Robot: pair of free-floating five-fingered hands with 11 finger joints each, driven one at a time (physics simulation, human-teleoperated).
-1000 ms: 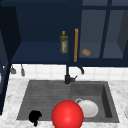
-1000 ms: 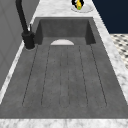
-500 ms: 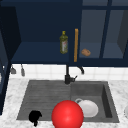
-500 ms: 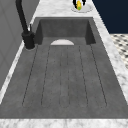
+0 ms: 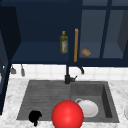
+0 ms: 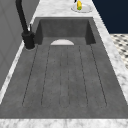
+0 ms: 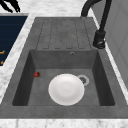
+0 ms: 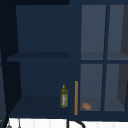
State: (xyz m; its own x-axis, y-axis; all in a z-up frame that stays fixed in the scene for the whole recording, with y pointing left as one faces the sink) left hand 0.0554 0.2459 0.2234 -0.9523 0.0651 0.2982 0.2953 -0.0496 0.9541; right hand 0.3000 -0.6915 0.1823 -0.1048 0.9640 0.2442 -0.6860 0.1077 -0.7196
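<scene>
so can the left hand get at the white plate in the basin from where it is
Probably yes. The left hand hovers at the sink's front edge over the draining board, and the white plate lies uncovered in the basin. The red ball sits between them in the front view, so it may need skirting.

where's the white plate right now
The white plate lies flat on the floor of the sink basin, beside the drain; in the front view, right of the red ball.

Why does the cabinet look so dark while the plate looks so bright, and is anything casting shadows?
Upper view: the open cabinet is deep, dim blue, with the bottle faintly lit. Right side view: the white plate is evenly bright, without glare, and the sink basin has darker walls. Front view: the red ball looks round with a highlight, and the left hand is a black silhouette.
</scene>
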